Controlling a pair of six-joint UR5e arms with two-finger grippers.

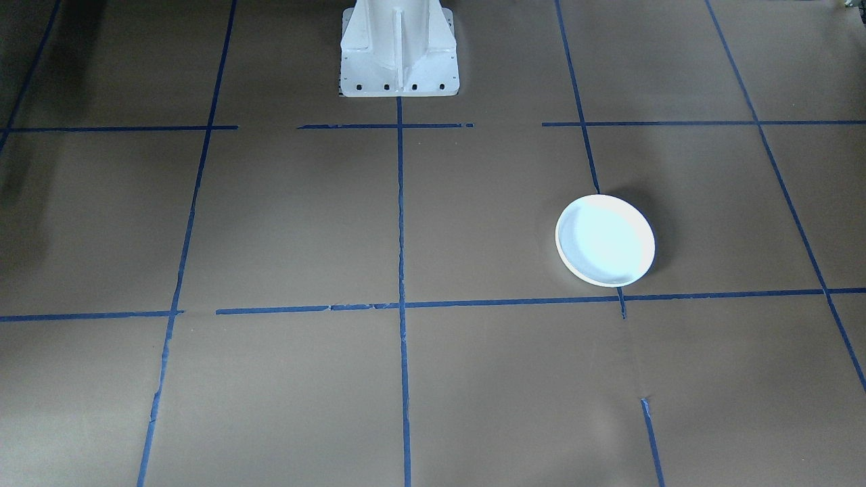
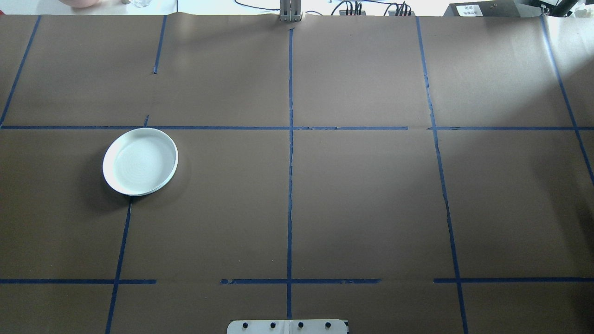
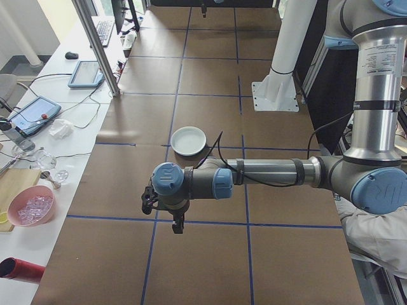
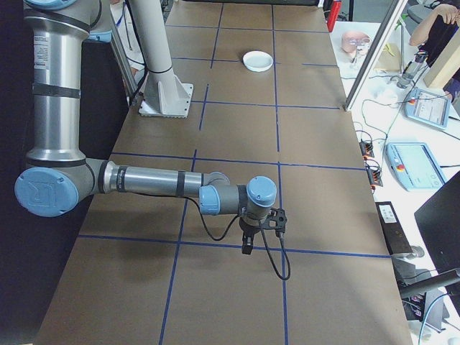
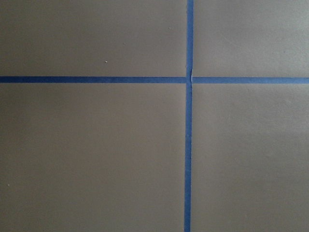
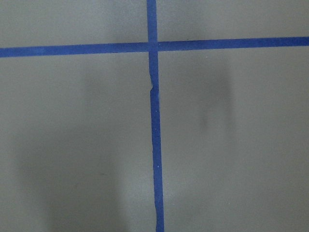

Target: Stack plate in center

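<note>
On the robot's left half of the brown-papered desk [image 2: 362, 199], the plate [image 2: 140, 161] lies flat over a blue tape line [image 2: 121, 246], empty. Both arms hang above the desk well apart from it; the left gripper [image 3: 178, 223] and right gripper [image 4: 247, 246] show only in side views, so I cannot tell their jaws' state.

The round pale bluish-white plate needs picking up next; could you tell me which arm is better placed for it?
Probably the left. The round pale bluish-white plate lies on the robot's left half of the brown paper-covered table, the side the left gripper hangs over.
</note>
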